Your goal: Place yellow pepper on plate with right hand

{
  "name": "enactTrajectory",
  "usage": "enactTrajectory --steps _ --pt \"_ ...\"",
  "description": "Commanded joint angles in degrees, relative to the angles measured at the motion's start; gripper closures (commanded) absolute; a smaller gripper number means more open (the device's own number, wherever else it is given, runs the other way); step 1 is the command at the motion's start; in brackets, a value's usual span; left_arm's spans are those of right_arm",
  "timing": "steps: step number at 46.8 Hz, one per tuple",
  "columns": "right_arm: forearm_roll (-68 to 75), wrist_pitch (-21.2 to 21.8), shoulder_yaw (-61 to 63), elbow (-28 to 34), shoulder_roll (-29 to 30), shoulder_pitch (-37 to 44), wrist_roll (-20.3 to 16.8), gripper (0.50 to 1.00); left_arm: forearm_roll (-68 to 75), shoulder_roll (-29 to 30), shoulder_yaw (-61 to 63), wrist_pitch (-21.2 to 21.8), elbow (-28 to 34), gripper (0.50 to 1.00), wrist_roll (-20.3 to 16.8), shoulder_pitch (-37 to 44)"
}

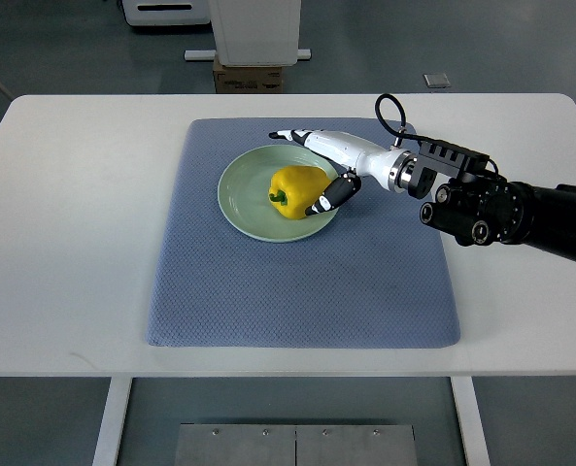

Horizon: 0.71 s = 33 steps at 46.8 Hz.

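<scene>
Glossy yellow bell pepper with a short green stem point(295, 191): lies on its side on the round pale-green ceramic plate point(237, 198), right half of the dish, centre of the frame. Stem points lower left. Plate sits on a blue-grey quilted fabric mat point(297, 291) spread over the white rectangular table point(64, 223).

Right hand, white shell with black fingertips point(328, 173): enters from the right edge, reaches across the plate's upper right rim. Long fingers lie extended past the pepper's far side; thumb is curled against the near right flank. Fingers loose, spread around the pepper; true grip not evident. Left arm not seen.

Handling, my estimate: light, hollow, firm-walled, so it tolerates a moderate squeeze but dents if crushed. Skin waxy and slick; lobed body rolls readily. Best hold is across the broad middle, fingers seated in the grooves between lobes. Stem too short and brittle to trust.

Pepper appears placed; likely only withdrawing the hand remains.
</scene>
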Motion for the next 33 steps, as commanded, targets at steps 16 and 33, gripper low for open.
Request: enactTrajectory --steps 16,33 --pt "0.7 0.0 6.1 0.0 -0.7 -0.5 0.0 0.500 0.0 0.0 0.0 0.0 0.0 0.500 0.0 0.0" --pt "0.8 0.0 19.7 -0.3 -4.2 -3.5 0.0 0.500 0.0 0.0 0.0 -0.1 0.0 0.500 0.0 0.0"
